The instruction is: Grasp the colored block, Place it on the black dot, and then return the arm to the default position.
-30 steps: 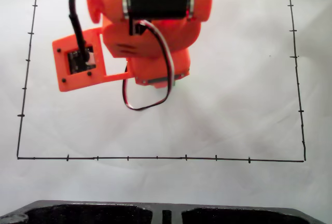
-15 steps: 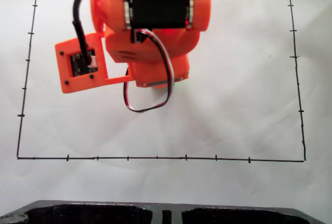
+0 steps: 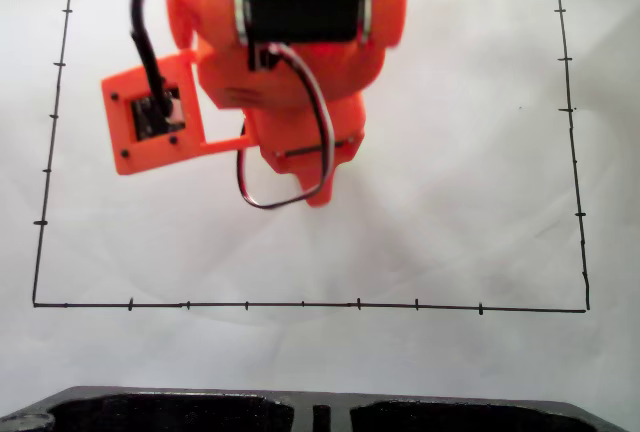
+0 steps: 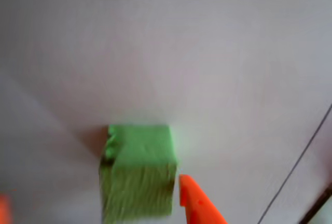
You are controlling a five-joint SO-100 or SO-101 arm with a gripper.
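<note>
the pincer is spread wide around the green block on the white tabletop, one orange tip just beside it, not pinching it.

The fixed view is bright, the white counter close to washed out; the wrist view is dim and unevenly lit. In the fixed view the orange arm is smeared with motion blur, worst at its top edge, and throws only a faint, soft shadow on the paper just below it. In the wrist view everything is soft: the green block blurs toward its lower face, with a dim shadow to its left.
</note>
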